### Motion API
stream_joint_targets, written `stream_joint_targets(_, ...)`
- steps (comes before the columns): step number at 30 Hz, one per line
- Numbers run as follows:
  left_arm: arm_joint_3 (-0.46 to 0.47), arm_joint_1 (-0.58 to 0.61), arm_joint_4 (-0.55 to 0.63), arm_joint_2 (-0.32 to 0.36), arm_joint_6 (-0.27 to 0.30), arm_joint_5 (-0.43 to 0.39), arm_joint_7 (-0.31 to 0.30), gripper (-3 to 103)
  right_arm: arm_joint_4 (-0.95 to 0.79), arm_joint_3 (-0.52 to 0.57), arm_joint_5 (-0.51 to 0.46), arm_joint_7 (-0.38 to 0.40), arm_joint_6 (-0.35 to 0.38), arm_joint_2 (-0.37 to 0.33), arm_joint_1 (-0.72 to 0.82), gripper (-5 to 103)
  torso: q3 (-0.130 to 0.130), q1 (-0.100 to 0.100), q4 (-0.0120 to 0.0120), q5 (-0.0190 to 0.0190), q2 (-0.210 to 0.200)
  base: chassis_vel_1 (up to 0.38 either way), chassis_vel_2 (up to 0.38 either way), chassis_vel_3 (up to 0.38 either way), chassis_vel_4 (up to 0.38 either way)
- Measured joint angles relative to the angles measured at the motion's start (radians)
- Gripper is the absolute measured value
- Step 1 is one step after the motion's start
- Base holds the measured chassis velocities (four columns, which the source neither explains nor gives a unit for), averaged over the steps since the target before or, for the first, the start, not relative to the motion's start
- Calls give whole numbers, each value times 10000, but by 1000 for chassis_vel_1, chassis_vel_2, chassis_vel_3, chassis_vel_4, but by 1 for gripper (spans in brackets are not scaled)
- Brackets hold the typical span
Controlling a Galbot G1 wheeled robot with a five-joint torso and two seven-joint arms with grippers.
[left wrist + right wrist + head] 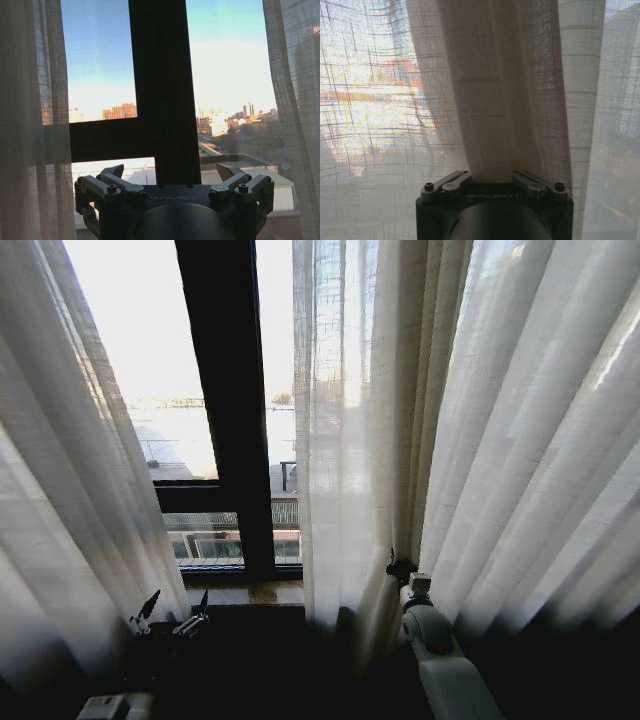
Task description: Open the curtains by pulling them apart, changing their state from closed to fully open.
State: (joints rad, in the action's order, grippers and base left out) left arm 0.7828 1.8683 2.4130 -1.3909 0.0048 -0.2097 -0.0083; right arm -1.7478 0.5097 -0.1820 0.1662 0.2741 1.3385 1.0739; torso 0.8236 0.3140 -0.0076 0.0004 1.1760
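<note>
While your right tool (492,181) pinches a bunched fold of the curtains (370,440) to drag that panel aside, your left tool (172,618) hangs wide, empty, beside the window frame (225,390).

Low sunlight washes distant city buildings (120,111) and flat rooftops beyond a tall window's dark, cross-shaped frame bars (230,410).
</note>
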Motion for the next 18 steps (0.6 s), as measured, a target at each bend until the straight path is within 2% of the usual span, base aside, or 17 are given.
stream_joint_targets(18,-29,48,48,-31,28,16,19,100,15,320,-35,-2,-34,6,99,0,0,0,0,1,0,-357,-353,353,353)
